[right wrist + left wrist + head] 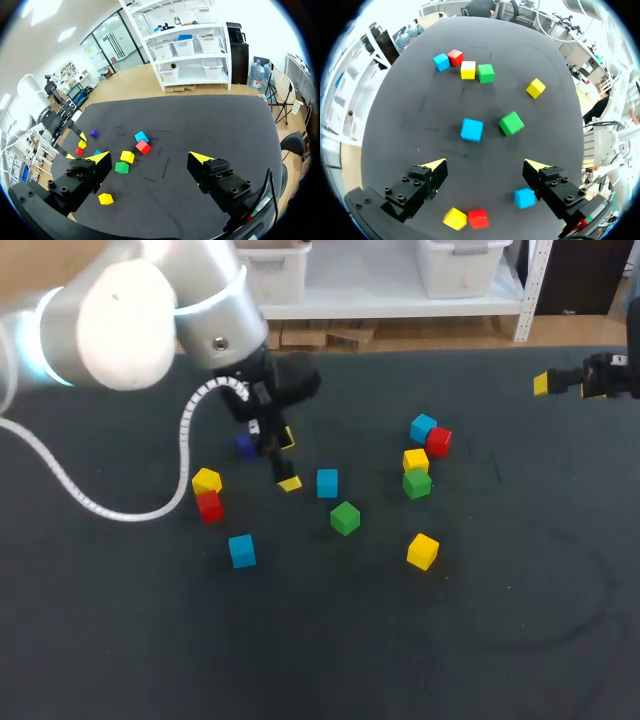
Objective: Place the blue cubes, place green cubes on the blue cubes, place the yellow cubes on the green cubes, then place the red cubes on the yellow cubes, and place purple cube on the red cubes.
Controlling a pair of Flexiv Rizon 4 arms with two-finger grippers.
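bright, even light from above; shadows soft and faint.

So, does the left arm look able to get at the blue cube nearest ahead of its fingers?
Probably yes: the left arm's fingers are open, the blue cube lies just ahead with bare table between; the green cube beside it stands apart.

Robotics lab setup: dark-topped work table (520, 640), big silver left arm (150, 310) trailing a white coiled cable (60, 480), small coloured cubes (345, 518) scattered on top.
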